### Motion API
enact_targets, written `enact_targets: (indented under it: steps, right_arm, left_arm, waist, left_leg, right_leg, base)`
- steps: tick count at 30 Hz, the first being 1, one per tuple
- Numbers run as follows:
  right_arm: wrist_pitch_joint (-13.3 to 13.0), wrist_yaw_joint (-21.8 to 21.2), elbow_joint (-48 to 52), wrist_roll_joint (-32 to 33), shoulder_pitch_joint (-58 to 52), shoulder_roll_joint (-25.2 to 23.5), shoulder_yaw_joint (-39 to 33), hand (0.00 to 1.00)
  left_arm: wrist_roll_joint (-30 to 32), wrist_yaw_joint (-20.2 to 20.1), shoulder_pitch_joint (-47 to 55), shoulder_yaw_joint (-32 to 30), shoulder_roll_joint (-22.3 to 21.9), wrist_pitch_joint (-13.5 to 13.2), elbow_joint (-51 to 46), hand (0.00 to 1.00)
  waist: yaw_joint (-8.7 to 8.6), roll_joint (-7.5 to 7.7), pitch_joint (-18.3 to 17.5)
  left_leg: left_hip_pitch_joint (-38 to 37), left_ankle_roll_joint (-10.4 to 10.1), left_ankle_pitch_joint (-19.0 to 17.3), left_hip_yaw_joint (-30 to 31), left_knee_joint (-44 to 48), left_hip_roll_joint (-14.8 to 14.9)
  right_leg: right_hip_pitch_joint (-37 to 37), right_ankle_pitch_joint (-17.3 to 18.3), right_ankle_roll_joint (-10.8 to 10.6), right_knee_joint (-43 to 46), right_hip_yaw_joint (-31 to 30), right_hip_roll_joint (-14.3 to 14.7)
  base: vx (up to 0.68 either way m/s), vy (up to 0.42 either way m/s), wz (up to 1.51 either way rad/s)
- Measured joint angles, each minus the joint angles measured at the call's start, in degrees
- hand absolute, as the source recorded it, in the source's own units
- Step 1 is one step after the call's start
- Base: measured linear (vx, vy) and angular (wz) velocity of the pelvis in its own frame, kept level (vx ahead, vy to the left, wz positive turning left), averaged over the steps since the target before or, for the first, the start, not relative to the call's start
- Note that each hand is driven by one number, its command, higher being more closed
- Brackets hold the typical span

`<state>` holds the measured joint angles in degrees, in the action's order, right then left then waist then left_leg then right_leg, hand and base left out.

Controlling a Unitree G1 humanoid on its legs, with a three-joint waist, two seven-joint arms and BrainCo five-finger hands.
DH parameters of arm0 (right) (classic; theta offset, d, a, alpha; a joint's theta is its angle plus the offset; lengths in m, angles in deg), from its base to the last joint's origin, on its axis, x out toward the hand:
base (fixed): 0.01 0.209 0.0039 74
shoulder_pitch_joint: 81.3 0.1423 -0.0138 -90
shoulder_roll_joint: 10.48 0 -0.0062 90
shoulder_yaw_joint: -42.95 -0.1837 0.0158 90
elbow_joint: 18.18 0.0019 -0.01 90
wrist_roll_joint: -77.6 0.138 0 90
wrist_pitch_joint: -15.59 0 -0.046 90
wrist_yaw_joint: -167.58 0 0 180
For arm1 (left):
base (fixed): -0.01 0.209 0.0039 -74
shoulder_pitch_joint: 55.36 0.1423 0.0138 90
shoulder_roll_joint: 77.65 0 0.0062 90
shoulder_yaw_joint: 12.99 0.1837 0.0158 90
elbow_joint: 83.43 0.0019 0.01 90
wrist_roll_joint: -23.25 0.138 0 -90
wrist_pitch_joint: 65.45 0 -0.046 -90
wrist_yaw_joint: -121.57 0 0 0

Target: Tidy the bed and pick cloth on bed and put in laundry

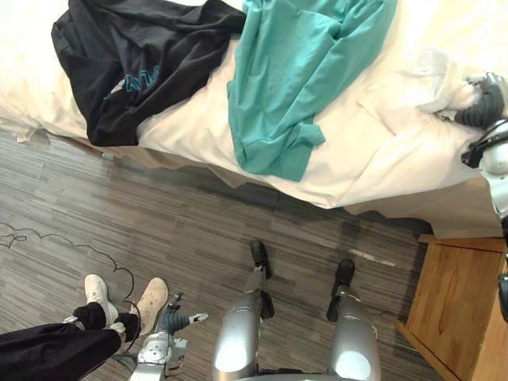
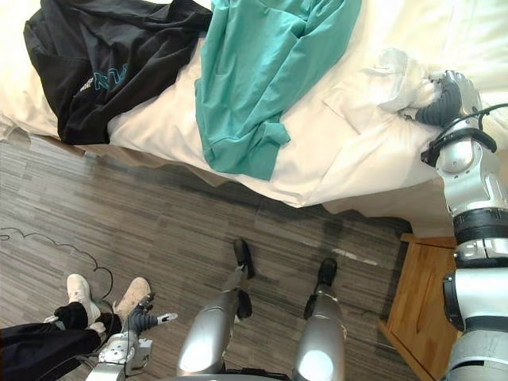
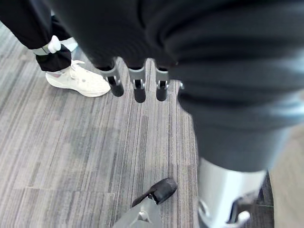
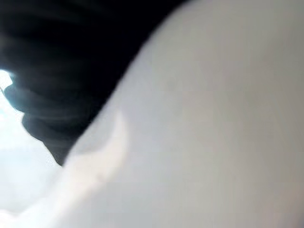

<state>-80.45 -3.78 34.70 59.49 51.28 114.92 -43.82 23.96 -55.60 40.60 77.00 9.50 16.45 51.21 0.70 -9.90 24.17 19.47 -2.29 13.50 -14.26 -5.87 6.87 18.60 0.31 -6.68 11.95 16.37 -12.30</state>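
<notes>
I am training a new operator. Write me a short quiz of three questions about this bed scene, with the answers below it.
1. True or false: the black garment lies on the robot's right side of the teal garment.
2. Where is the right hand? A) on a chair, B) at the bunched white cloth on the bed, C) inside a laundry basket.
3. Fill in: the left hand hangs low, fingers relaxed, beside a person's ____.

Key: 1 false, because it lies on the left side. 2 B. 3 shoes.
</notes>
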Motion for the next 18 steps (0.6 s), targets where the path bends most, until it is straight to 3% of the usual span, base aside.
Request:
enact_targets:
  steps: [2, 4, 5, 6, 8, 9, 11, 13, 18]
  right_arm:
    - [0.2, 0.2, 6.8, 0.0, -9.4, -4.2, -7.0, 1.00]
    - [0.2, 0.4, 10.0, 0.0, -15.2, -7.3, -9.5, 1.00]
    - [0.2, 0.6, 11.9, 0.0, -19.4, -10.0, -10.9, 1.00]
    - [0.2, 0.8, 12.7, 0.1, -23.3, -13.2, -12.6, 0.00]
    - [0.3, 1.1, 12.8, 0.1, -27.8, -17.0, -14.5, 0.00]
    - [0.5, 1.2, 12.2, 0.2, -32.5, -21.4, -17.1, 0.00]
    - [1.0, 1.3, 11.3, 0.9, -34.3, -23.4, -18.9, 0.00]
    - [1.9, 1.9, 10.4, 4.8, -37.2, -26.2, -23.6, 0.00]
    - [2.2, 5.8, 11.6, 15.1, -38.0, -29.5, -32.8, 0.00]
  left_arm:
    - [0.1, 0.0, 0.0, -0.2, -1.1, 0.3, 0.5, 0.00]
    - [0.3, 0.0, 0.1, -0.2, -1.5, 0.4, 0.5, 0.00]
    - [0.7, 0.0, 0.1, -0.4, -1.7, 0.5, 0.7, 0.00]
    - [1.6, 0.1, 0.1, -0.7, -1.7, 0.9, 1.1, 0.00]
    - [2.3, 0.2, 0.1, -1.0, -1.7, 1.3, 1.6, 0.00]
    - [3.0, 0.3, 0.1, -1.4, -1.9, 1.7, 2.8, 0.00]
    - [3.7, 0.4, 0.1, -2.6, -2.4, 2.4, 3.3, 0.00]
    - [4.4, 1.0, 0.0, -3.1, -3.4, 3.1, 5.0, 0.00]
    - [4.5, 1.2, 0.3, -5.4, -5.2, 4.4, 6.0, 0.00]
  waist:
    - [-0.44, 1.17, -0.6]
    - [-1.13, 2.56, -1.4]
    - [-1.70, 4.00, -2.6]
    - [-2.17, 5.65, -4.5]
    - [-2.82, 7.63, -6.2]
    - [-3.13, 9.55, -7.8]
    - [-3.23, 10.11, -8.5]
    - [-3.92, 9.70, -10.6]
    - [-4.74, 7.73, -11.9]
  left_leg:
    - [-1.9, 0.2, 0.2, 0.0, 0.2, -0.4]
    - [-3.3, 0.1, 0.1, 0.0, 0.3, -0.7]
    - [-4.2, -0.2, -0.1, 0.0, 0.3, -0.7]
    - [-4.7, -0.4, -0.3, -0.1, 0.4, -0.7]
    - [-6.1, -1.0, -0.9, -0.6, 0.4, -0.7]
    - [-8.4, -1.2, -1.5, -2.1, 0.3, -0.7]
    - [-9.6, -1.3, -2.1, -3.4, 0.2, -0.5]
    - [-10.2, -0.8, -2.5, -4.9, 0.0, -0.4]
    - [-11.8, -1.0, -3.6, -6.5, 0.0, 0.1]
  right_leg:
    - [-2.2, 0.5, -0.2, -0.2, 0.2, -0.1]
    - [-3.8, 1.1, -0.5, -0.3, 0.4, -0.3]
    - [-4.7, 1.3, -0.5, -0.4, 0.4, -0.3]
    - [-5.4, 1.4, -0.5, -1.1, 0.2, -0.2]
    - [-6.8, 1.4, -0.5, -1.8, -0.4, 0.0]
    - [-8.3, 1.4, -0.5, -2.6, -2.0, 0.1]
    - [-8.9, 1.3, -0.6, -3.2, -3.1, 0.3]
    - [-8.9, 1.1, -0.6, -4.3, -4.7, 0.6]
    - [-10.6, 0.7, -0.8, -6.6, -7.3, 1.7]
  base:
    - [0.10, -0.037, 0.10]
    - [0.10, -0.033, 0.07]
    - [0.10, -0.047, 0.02]
    - [0.10, -0.049, -0.03]
    - [0.09, -0.037, -0.21]
    - [0.08, -0.026, -0.39]
    - [0.03, -0.011, -0.40]
    - [0.00, 0.003, -0.36]
    - [0.00, -0.001, -0.15]
